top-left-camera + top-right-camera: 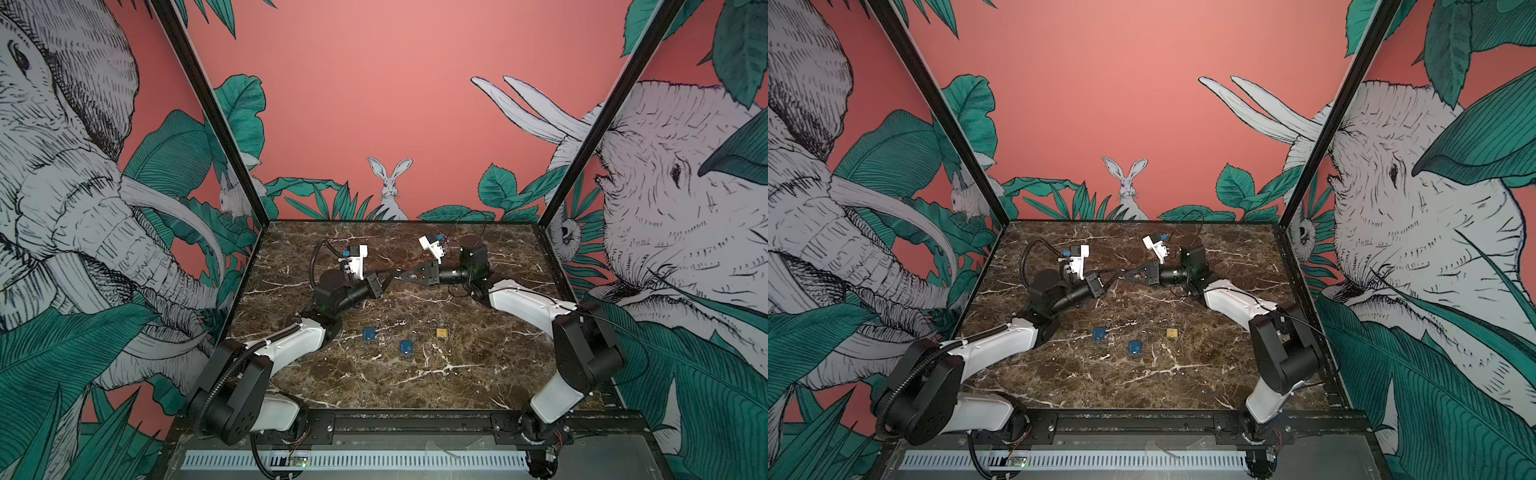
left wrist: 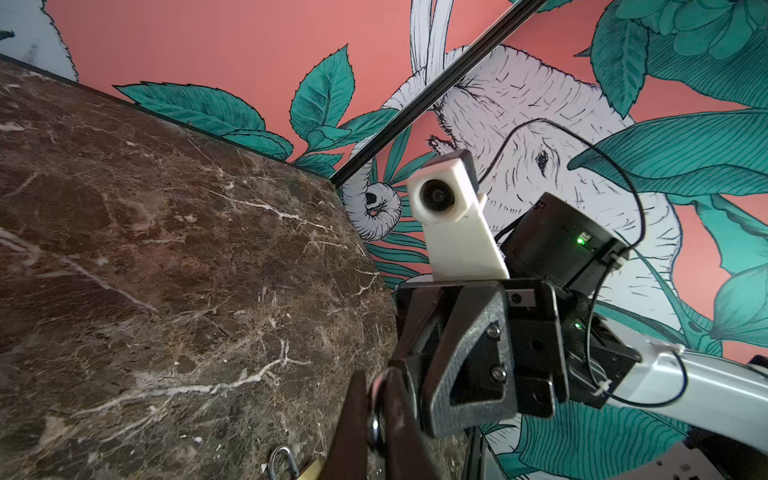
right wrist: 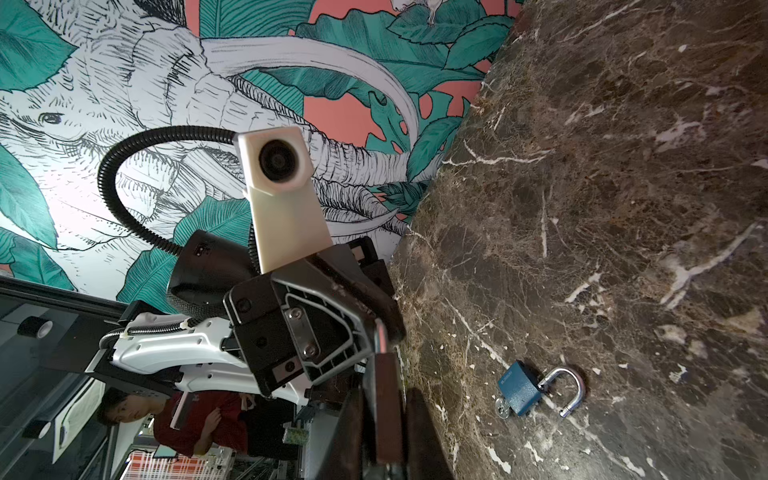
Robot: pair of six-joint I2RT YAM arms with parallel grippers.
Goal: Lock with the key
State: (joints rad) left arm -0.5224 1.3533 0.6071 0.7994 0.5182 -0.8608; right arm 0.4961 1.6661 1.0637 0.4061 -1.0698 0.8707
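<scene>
My left gripper [image 1: 390, 277] and right gripper [image 1: 401, 276] meet tip to tip above the middle of the marble table [image 1: 498, 266], in both top views. In the left wrist view the left gripper [image 2: 376, 415] is shut on a small shiny key [image 2: 376, 428], and the right gripper holds a red padlock up to it. The right gripper [image 3: 374, 415] is shut too, on the red padlock, seen edge-on between its fingers. A blue padlock [image 3: 519, 388] lies on the table with its shackle [image 3: 571, 388] open and another key [image 3: 503, 409] in its base.
Three padlocks lie nearer the front: two blue ones [image 1: 369, 334] [image 1: 406, 347] and a brass one [image 1: 441, 332]. The brass padlock's shackle [image 2: 282, 461] shows below the left gripper. Printed walls close off three sides. A person [image 3: 124, 411] sits beyond the front rail.
</scene>
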